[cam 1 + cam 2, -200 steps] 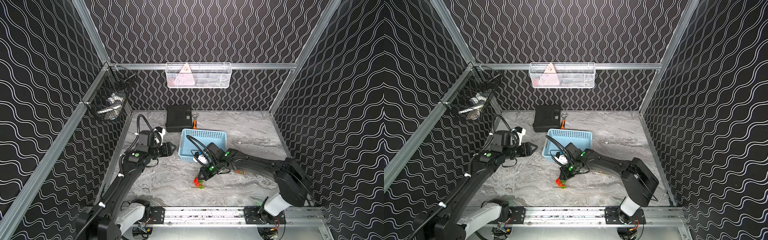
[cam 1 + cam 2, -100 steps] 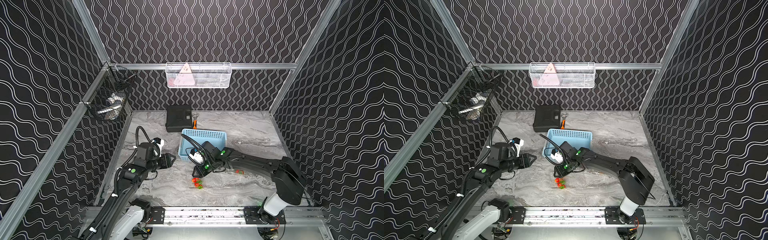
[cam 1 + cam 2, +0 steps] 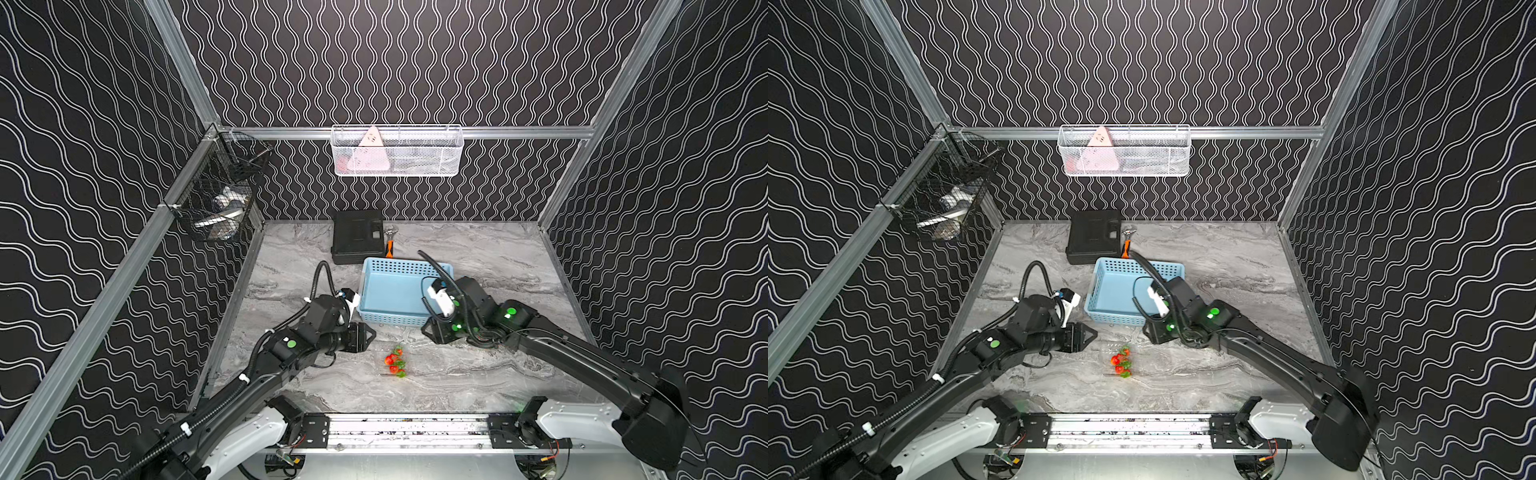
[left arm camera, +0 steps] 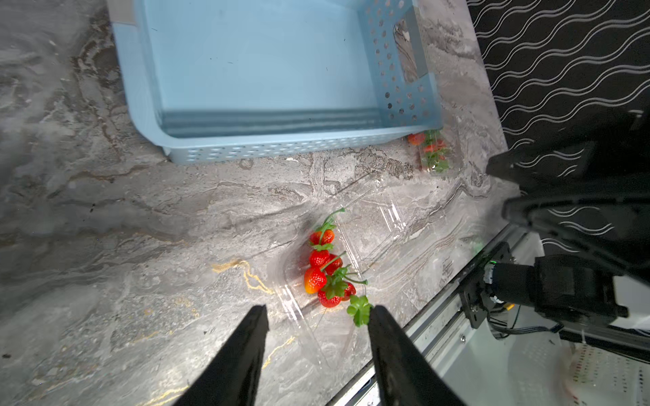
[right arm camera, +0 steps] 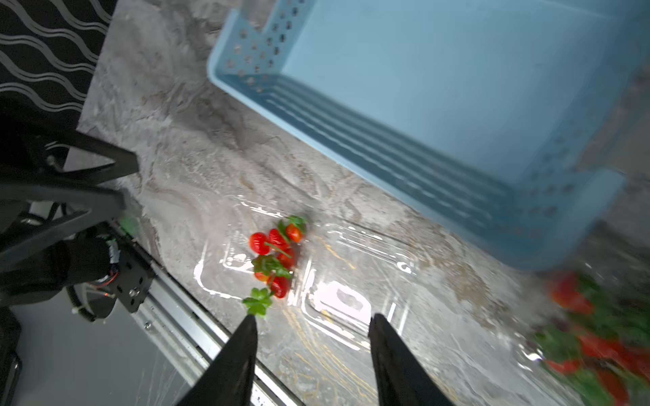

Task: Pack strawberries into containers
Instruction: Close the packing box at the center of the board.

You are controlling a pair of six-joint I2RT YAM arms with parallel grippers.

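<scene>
Left wrist view: the left fingers (image 4: 246,351) stand apart with nothing between them, their tips aimed at a cluster of strawberries (image 4: 325,270); the berries lie in one half of a clear container (image 4: 380,218) that is opened flat on the grey marbled tabletop (image 4: 140,228); one green leaf hangs over the container's edge, just beside a fingertip; a blue basket (image 4: 281,144) stands near, apart from this container; a second container (image 4: 441,168), also with red berries and green leaves inside, sits just beside a corner of the basket.

Right wrist view: the right fingers (image 5: 390,358) are likewise spread and hold nothing; the same strawberries (image 5: 276,260) rest in the container (image 5: 344,302) beyond the tips, while the second container (image 5: 598,337) is too blurred to count its berries.

In both top views the strawberries (image 3: 395,362) (image 3: 1121,361) lie on the rail side of the basket (image 3: 399,266) (image 3: 1133,266), between the left fingers (image 3: 363,336) and the right fingers (image 3: 430,332), touching neither; the second container is hidden under the right arm.
</scene>
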